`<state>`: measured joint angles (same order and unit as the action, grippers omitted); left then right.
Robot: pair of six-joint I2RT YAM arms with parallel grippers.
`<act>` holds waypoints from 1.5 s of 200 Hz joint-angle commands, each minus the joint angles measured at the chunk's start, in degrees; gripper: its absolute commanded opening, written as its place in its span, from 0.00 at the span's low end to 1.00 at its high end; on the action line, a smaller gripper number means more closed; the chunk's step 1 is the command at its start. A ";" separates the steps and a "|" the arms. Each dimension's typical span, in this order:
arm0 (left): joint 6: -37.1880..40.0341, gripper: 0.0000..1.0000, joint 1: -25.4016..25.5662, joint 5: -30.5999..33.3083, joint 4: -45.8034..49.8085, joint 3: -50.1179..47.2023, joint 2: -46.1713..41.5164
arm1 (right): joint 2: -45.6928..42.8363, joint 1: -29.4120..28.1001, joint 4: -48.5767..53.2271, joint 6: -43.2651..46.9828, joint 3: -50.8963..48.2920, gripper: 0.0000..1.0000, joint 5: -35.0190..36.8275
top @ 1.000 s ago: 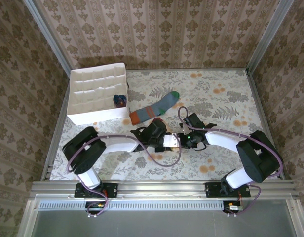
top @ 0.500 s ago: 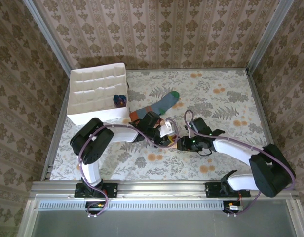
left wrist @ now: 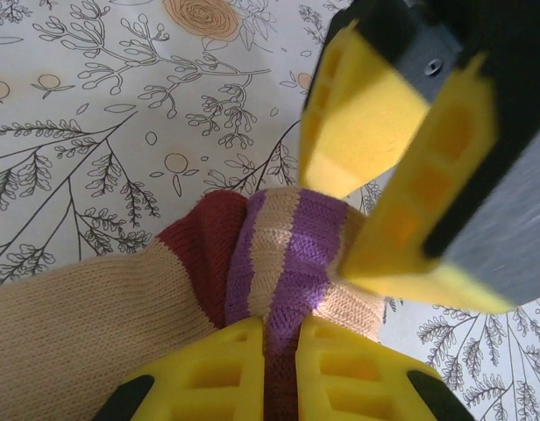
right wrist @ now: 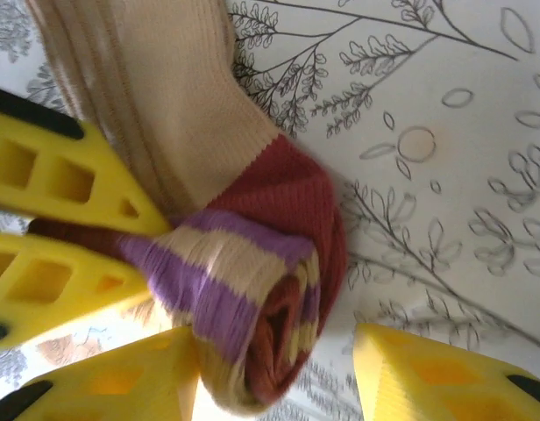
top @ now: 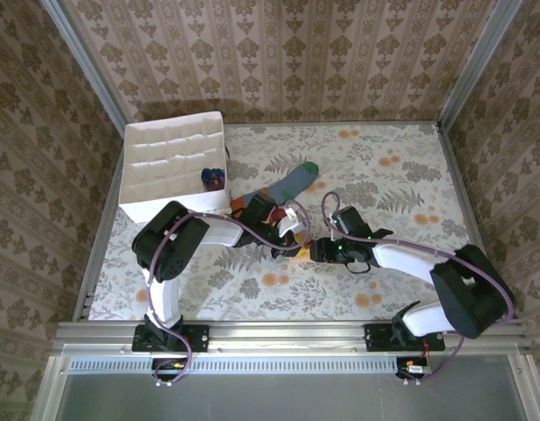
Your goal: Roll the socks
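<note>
Table (top: pixel 401 158): box (top: pixel 169 208) far left with one rolled sock (top: pixel 214 178) inside. The grey sock (top: pixel 286 185) lies flat just right of it, not started. Both arms still meet mid-table, just near of that sock. The grip has swapped. Left gripper (left wrist: pixel 280 333), part open a second ago, is now clamped on the striped roll of the peach sock (right wrist: pixel 252 263). Right gripper (right wrist: pixel 274 351) has let go, jaws apart, straddling the roll's end. The plain leg trails unrolled. So the roll is secured but not finished. Your right is free to regrip and keep turning, or tuck the cuff.
</note>
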<state>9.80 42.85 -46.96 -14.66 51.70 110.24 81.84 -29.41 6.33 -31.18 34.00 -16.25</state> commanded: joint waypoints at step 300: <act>33.12 0.00 14.84 41.57 5.01 -8.99 -8.42 | 8.58 -1.44 15.21 -2.94 8.32 0.09 -5.59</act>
<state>47.20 58.00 -1.08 -17.37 42.19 98.67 92.53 -29.43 14.15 -33.43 46.17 -20.03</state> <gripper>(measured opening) 0.027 0.080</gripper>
